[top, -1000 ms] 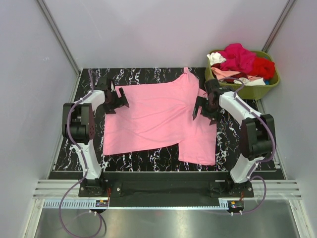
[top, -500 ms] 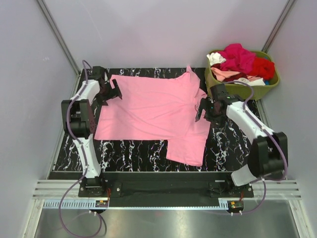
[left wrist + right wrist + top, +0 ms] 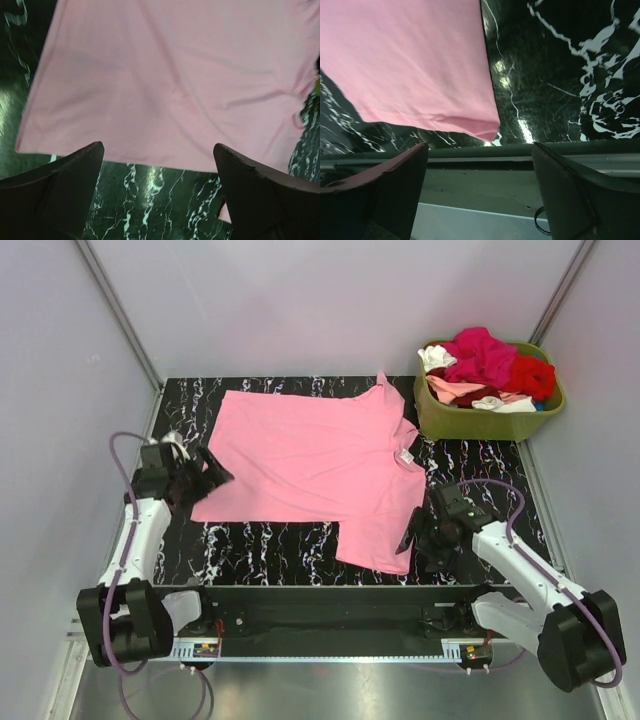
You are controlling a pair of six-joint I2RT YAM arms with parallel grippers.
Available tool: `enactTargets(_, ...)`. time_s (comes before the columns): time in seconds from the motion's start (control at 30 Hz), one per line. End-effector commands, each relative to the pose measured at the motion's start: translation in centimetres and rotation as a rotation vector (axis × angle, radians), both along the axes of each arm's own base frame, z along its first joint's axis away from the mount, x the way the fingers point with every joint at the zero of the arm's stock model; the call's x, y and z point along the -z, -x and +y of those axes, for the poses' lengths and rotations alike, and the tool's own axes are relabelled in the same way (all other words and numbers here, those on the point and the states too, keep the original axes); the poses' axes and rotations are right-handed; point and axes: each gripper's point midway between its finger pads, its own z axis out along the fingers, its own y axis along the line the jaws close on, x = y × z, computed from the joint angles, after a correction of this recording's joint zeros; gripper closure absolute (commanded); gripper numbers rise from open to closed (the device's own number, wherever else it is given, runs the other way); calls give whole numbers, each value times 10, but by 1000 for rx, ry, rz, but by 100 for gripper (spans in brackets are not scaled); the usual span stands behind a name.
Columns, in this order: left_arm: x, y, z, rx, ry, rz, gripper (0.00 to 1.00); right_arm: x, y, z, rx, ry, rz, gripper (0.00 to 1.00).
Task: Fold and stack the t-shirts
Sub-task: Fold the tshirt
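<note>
While left tool (image 3: 212, 476) and right tool (image 3: 414, 536) stand apart and empty, each should pinch pink t-shirt (image 3: 310, 465) near corners evenly, keeping the fold straight.

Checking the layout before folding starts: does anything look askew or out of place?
The pink t-shirt lies slightly skewed on the table, its near sleeve jutting toward the front edge. Shirts heap above the rim of the green tub. Nothing looks spilled or damaged.

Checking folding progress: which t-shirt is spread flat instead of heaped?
The medium pink t-shirt, spread flat on the table. The other t-shirts sit crumpled together in the olive-green tub.
</note>
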Motion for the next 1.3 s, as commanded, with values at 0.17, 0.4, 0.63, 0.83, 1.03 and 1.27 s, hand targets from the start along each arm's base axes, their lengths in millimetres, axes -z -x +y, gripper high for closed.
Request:
enactTargets(0.17,21,54,-6,-41,24,92,1,28,10,24,-11,-51,94,26)
enactTargets(0.4,0,66,0,-88,-11,34,1,48,12,36,-86,-5,164,49)
enactTargets(0.63,0,71,3,-148,9,49,1,50,9,43,-96,-15,169,100)
enactTargets(0.83,21,75,10,-232,6,118,4,8,4,13,-83,121,56,100)
enactTargets(1.03,67,76,15,-347,78,238,7,-47,3,-12,-5,164,-98,100)
enactTargets(1.27,106,90,30,-472,41,317,13,-41,11,3,9,51,-102,100)
